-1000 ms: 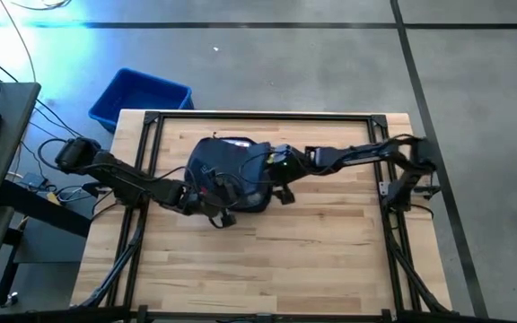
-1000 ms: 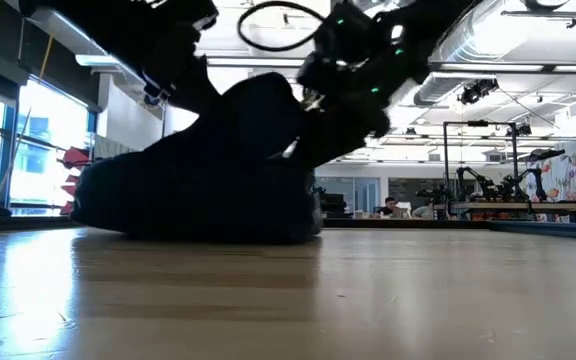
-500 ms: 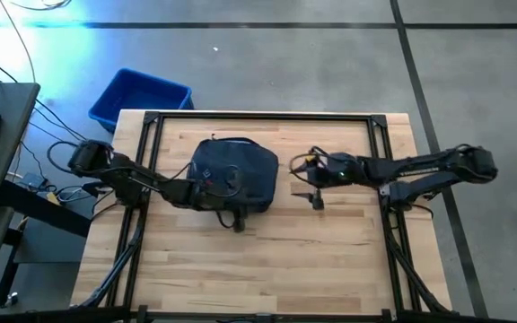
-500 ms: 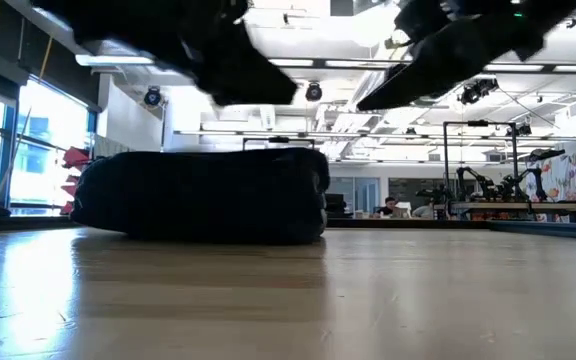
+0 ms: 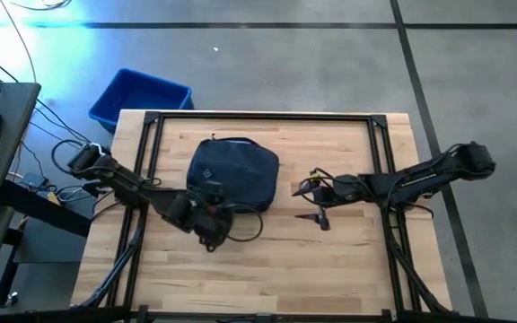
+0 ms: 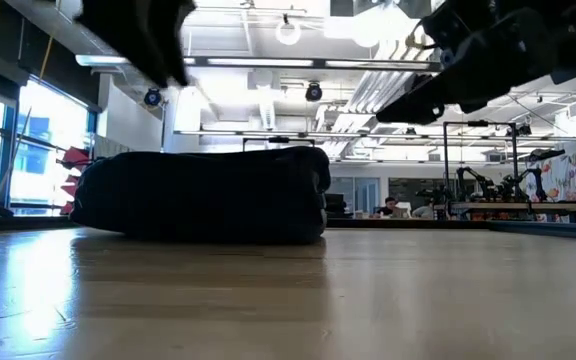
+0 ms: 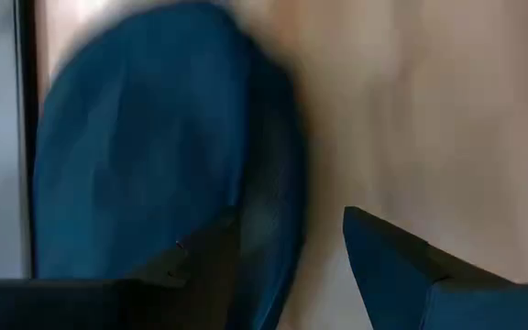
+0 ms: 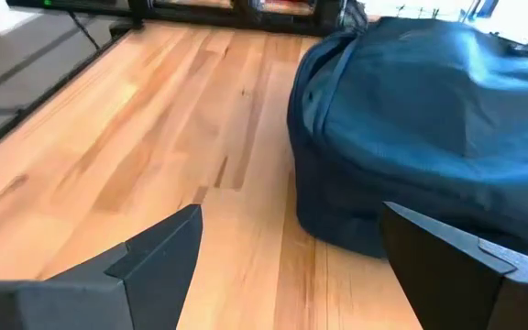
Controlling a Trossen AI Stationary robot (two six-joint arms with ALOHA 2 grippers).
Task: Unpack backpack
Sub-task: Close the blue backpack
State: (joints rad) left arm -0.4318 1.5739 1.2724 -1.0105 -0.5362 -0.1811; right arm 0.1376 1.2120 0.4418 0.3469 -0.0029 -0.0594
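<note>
Two claws apart, gripping nothing: left claw (image 5: 212,235) at backpack's (image 5: 233,174) seven o'clock, right claw (image 5: 317,213) at four o'clock, above tabletop (image 5: 267,260).

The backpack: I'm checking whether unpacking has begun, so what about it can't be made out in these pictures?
- Inside of the backpack: hidden in every view by its own fabric; contents unknown.
- Zipper state: too small in the high view, blurred in the left wrist view.
- Far side: the low view shows only a dark silhouette.
- Its top: cut off by the edge in the right wrist view.
</note>
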